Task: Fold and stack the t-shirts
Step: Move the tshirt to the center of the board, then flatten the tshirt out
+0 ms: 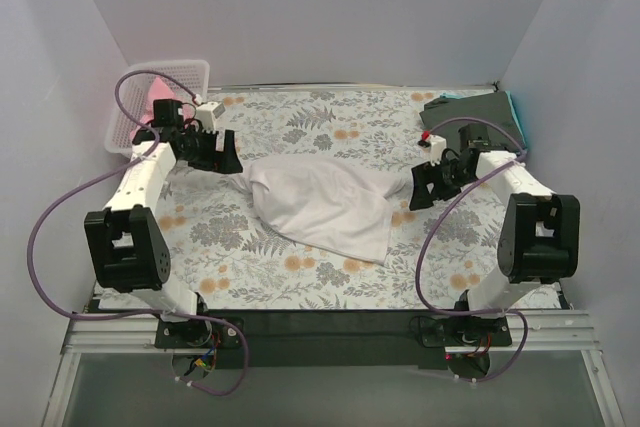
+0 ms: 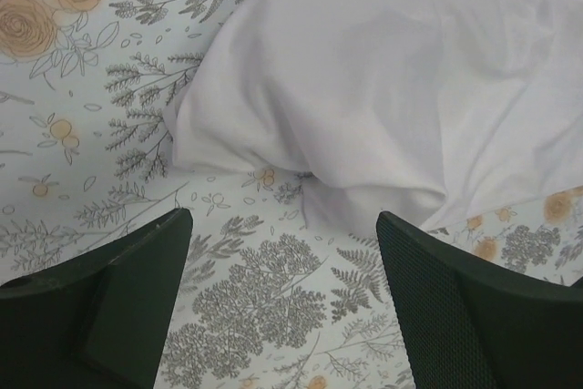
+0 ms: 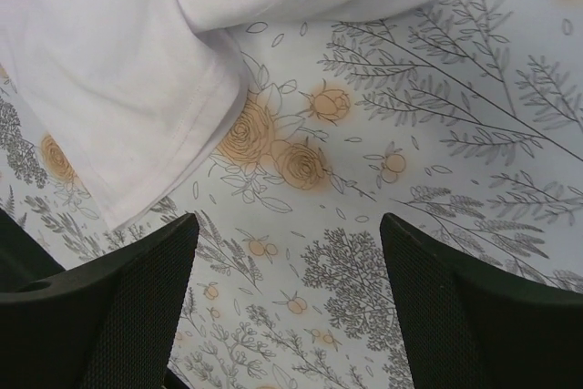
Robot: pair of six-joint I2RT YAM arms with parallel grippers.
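White t-shirt (image 1: 320, 205), lying crumpled mid-tabletop (image 1: 330, 122): we are hovering the left gripper (image 1: 224, 155) and right gripper (image 1: 420, 190) at its opposite ends, jaws spread apart and empty, likely positioning to flatten it for folding.

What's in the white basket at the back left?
Pink cloth shows inside the basket. Its near part is hidden behind the left arm, so anything else there can't be seen.
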